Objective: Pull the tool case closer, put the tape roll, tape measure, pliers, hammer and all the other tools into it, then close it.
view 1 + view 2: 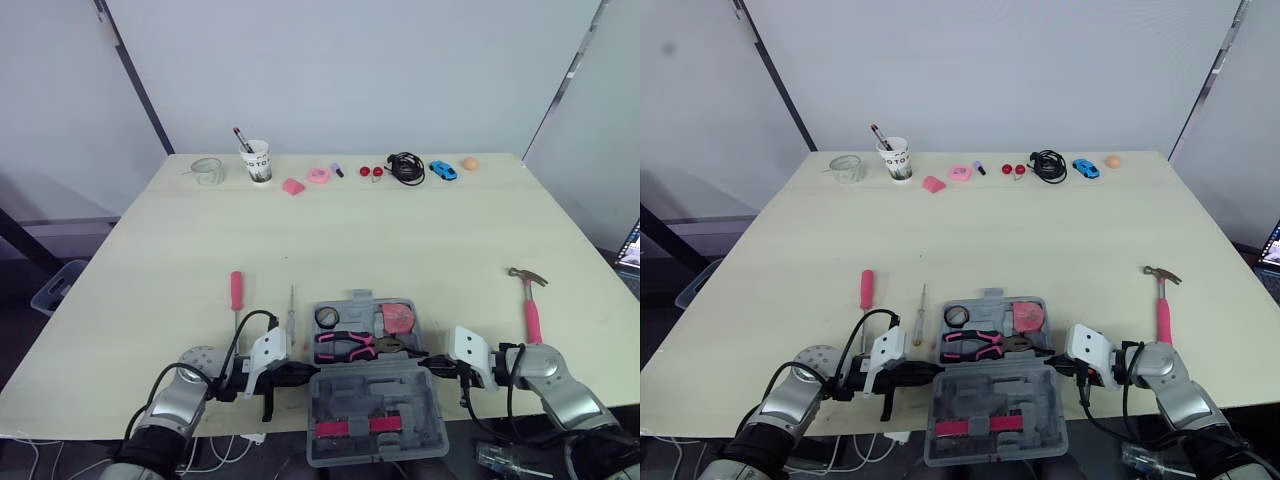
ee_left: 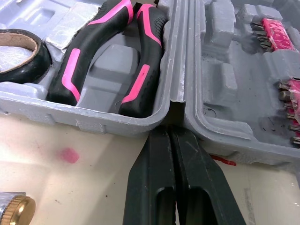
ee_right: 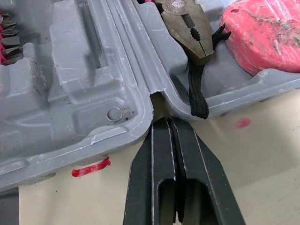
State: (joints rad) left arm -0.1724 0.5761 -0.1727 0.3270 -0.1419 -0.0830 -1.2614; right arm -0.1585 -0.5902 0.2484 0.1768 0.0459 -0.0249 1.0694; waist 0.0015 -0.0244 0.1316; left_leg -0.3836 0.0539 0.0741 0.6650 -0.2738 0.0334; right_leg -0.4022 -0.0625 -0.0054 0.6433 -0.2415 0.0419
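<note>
The grey tool case (image 1: pixel 375 395) lies open at the table's near edge, its lid half toward me with pink bit holders (image 1: pixel 350 428). In its base lie the black tape roll (image 1: pixel 327 318), the pink-handled pliers (image 1: pixel 350 347) and the pink tape measure (image 1: pixel 398 317). My left gripper (image 2: pixel 169 133) is shut, tips touching the case's left hinge notch. My right gripper (image 3: pixel 168 123) is shut at the right hinge notch. The pink-handled hammer (image 1: pixel 528 300) lies on the table right of the case. A pink screwdriver (image 1: pixel 236 290) and a thin screwdriver (image 1: pixel 291 310) lie to its left.
Along the far edge stand a glass bowl (image 1: pixel 207 171), a paper cup with a pen (image 1: pixel 258 160), small pink items (image 1: pixel 318 175), a black cable (image 1: pixel 405 167), a blue toy car (image 1: pixel 443 170) and an orange ball (image 1: pixel 469 162).
</note>
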